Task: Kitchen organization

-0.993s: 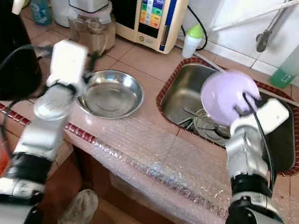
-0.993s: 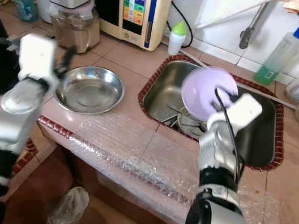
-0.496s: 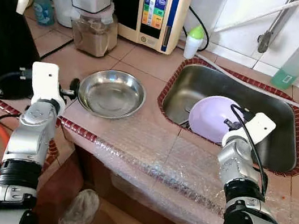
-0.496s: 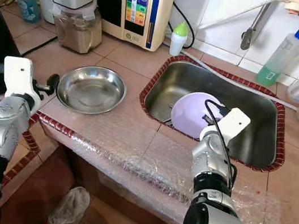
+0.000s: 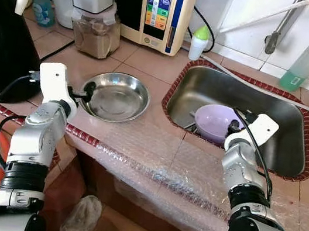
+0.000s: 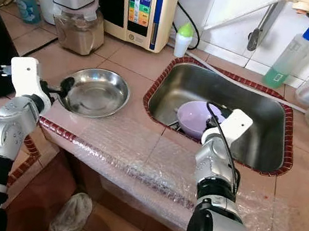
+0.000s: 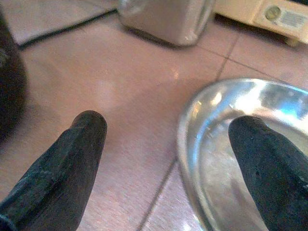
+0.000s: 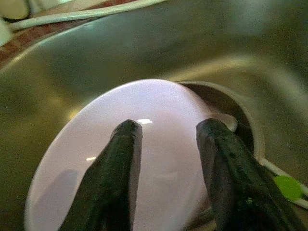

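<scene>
Lowered from where it was held up over the basin a second ago, the lilac bowl [image 5: 217,121] now lies down inside the steel sink [image 5: 288,167], resting tilted on other dishes at the bottom, among them a metal bowl [image 8: 240,113] whose rim shows past its edge. Right gripper [image 8: 168,134] reaches into the sink from the front edge, and its wrist view shows the two black fingers [image 8: 120,168] slightly parted over the bowl's pale inner face; whether they pinch the rim cannot be told. Meanwhile the left gripper [image 7: 168,139] has come down to the shallow steel dish [image 5: 116,95] on the tiled counter [image 5: 151,61]. Its fingers stand wide apart, one over the bare tile and the other inside the dish, so that they straddle the rim nearest the arm without closing on it. Bubble wrap [image 5: 159,158] is spread over the counter's front edge between the two arms. Behind the dish stand a blender jar [image 5: 95,28] and a cream microwave, with a small green-capped bottle [image 5: 198,41] beside the sink's back corner and a green detergent bottle [image 5: 307,61] by the wall.
</scene>
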You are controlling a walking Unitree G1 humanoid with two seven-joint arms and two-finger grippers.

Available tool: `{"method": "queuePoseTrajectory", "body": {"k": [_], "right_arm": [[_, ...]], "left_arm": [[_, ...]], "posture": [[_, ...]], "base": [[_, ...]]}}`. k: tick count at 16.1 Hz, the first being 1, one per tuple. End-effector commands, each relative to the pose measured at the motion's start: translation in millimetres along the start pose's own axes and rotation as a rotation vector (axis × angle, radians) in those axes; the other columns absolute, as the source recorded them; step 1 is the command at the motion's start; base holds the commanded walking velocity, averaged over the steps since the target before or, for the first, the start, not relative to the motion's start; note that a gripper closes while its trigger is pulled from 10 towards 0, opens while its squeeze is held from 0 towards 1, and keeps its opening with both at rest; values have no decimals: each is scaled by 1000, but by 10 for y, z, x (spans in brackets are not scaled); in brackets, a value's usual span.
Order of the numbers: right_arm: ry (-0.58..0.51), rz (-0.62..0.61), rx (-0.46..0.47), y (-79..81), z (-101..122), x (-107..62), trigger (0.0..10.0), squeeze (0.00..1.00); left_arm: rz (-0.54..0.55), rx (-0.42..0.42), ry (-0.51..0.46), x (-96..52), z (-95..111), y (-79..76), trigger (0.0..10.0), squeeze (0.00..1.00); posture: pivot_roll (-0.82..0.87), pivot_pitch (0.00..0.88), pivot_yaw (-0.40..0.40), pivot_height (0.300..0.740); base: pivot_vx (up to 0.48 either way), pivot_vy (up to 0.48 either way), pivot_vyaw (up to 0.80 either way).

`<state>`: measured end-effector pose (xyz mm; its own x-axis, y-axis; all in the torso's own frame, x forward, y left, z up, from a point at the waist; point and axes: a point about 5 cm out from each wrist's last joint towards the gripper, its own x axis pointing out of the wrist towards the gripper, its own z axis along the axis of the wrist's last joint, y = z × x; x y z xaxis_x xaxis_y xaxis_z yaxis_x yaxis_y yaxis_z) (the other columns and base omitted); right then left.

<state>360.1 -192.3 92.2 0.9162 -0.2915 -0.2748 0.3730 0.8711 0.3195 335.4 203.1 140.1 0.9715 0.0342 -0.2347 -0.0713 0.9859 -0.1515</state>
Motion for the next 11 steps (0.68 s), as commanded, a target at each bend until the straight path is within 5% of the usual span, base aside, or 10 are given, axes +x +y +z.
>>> {"method": "queuePoseTrajectory", "body": {"k": [1, 2, 3, 5, 8, 9, 10, 11], "right_arm": [[12, 69, -15, 113, -32, -18, 10000, 1000], [11, 119, -24, 183, -32, -29, 10000, 1000], [-1, 181, -60, 267, -27, -49, 10000, 1000], [-25, 239, -105, 338, -17, -73, 10000, 1000], [-38, 287, -140, 410, -20, -101, 10000, 1000], [-36, 307, -150, 438, -19, -107, 10000, 604], [-32, 319, -150, 463, -18, -111, 10000, 4], [-32, 348, -151, 505, -10, -124, 10000, 0]], "left_arm": [[-46, -11, 25, -4, 37, -79, 10000, 0], [-60, -46, 68, -7, -15, -100, 10000, 0], [-68, -76, 99, -10, -61, -108, 4706, 0], [-77, -95, 119, -16, -87, -115, 0, 0], [-100, -116, 134, -19, -70, -152, 0, 0], [-105, -137, 134, -16, -52, -160, 0, 0], [-111, -162, 128, -10, -39, -167, 0, 0], [-110, -184, 128, -7, -35, -169, 0, 0]], "posture": [[74, 0, 23, 740], [73, 0, 23, 740], [73, 0, 23, 740], [73, 0, 23, 740], [79, 0, 23, 740], [79, 0, 25, 740], [80, 0, 28, 740], [82, 0, 27, 740]], "base": [[0, 0, 0], [0, 0, 0], [0, 0, 0], [0, 0, 0], [0, 0, 0], [0, 0, 0], [0, 0, 0], [0, 0, 0]]}}
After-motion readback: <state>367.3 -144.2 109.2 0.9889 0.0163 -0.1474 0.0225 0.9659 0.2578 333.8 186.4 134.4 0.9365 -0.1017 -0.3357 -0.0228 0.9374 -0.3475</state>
